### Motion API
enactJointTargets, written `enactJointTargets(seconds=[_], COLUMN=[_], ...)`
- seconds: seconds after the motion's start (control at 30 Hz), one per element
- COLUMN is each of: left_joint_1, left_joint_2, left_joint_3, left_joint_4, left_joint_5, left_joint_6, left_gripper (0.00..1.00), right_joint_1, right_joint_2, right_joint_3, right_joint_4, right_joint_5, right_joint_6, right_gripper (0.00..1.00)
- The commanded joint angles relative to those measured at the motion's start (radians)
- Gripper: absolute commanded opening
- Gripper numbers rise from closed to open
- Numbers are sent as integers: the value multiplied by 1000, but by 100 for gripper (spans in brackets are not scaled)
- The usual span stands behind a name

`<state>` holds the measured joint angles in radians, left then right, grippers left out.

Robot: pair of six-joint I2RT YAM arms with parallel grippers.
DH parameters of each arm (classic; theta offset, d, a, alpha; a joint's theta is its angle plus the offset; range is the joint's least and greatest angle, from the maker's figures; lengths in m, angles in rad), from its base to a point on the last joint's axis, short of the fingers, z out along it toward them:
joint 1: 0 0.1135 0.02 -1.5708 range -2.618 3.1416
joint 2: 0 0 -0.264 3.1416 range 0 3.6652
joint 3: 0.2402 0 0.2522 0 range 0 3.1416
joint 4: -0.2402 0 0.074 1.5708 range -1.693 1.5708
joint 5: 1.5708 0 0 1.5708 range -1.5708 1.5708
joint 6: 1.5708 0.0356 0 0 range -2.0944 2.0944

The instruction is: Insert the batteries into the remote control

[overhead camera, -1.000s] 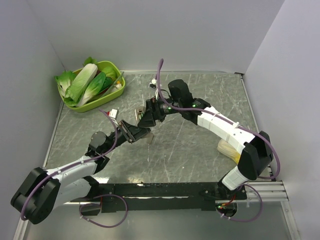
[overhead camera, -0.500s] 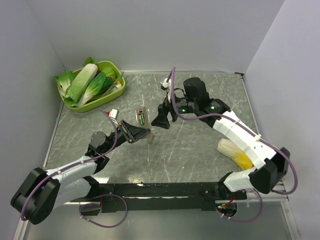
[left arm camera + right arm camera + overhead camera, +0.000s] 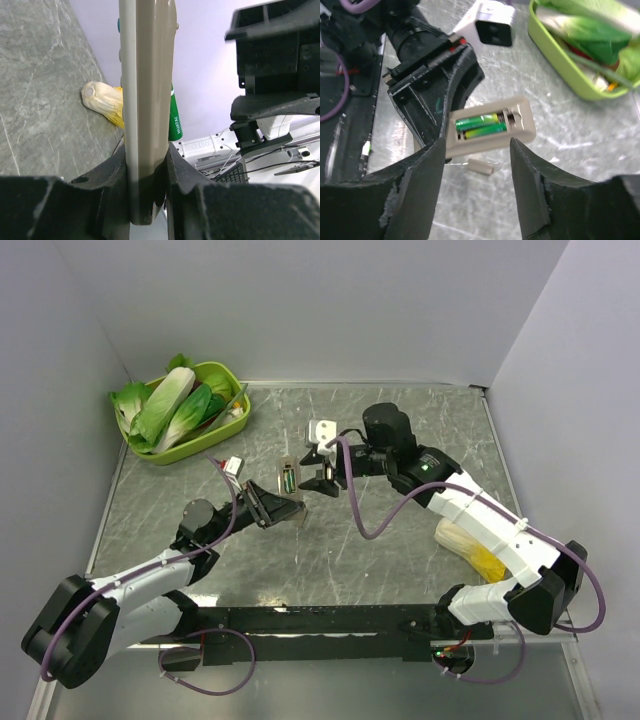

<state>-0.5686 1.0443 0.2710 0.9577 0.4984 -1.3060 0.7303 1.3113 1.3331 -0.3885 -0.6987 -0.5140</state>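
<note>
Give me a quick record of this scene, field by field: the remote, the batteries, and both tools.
remote control: gripped by left tool, back compartment uncovered
batteries: two green ones side by side in the compartment
left tool: shut on remote control
right tool: open, empty, apart from the remote
loose piece: small beige bit on the table, possibly the cover

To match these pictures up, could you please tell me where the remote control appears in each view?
Top external: remote control just left of centre, open back facing up.
Left wrist: remote control edge-on, upright down the middle.
Right wrist: remote control at centre, open back towards the camera.
Shared landmark: the left gripper, jaws clamped on its end.
</note>
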Motion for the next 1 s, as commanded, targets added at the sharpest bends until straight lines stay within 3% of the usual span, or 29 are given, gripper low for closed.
enactJointTargets(seconds=[0.0,0.17,0.2,0.4,0.97], left_joint_1=[3,3,3,3,3], left_joint_2=[-17,-13,-12,-9,-13], left_joint_3=[43,53,56,59,63], left_joint_4=[26,13,12,15,15], left_joint_5=[35,49,51,58,71], left_joint_6=[14,17,19,17,20], left_gripper=[1,1,1,1,1], right_joint_1=[40,72,75,103,141], right_joint_2=[6,25,28,51,85], right_joint_3=[14,11,14,29,17], right_joint_4=[22,5,-12,-61,-59], right_joint_5=[8,56,57,87,154], right_joint_6=[-150,-187,-196,-227,-241], right_gripper=[56,54,49,42,41])
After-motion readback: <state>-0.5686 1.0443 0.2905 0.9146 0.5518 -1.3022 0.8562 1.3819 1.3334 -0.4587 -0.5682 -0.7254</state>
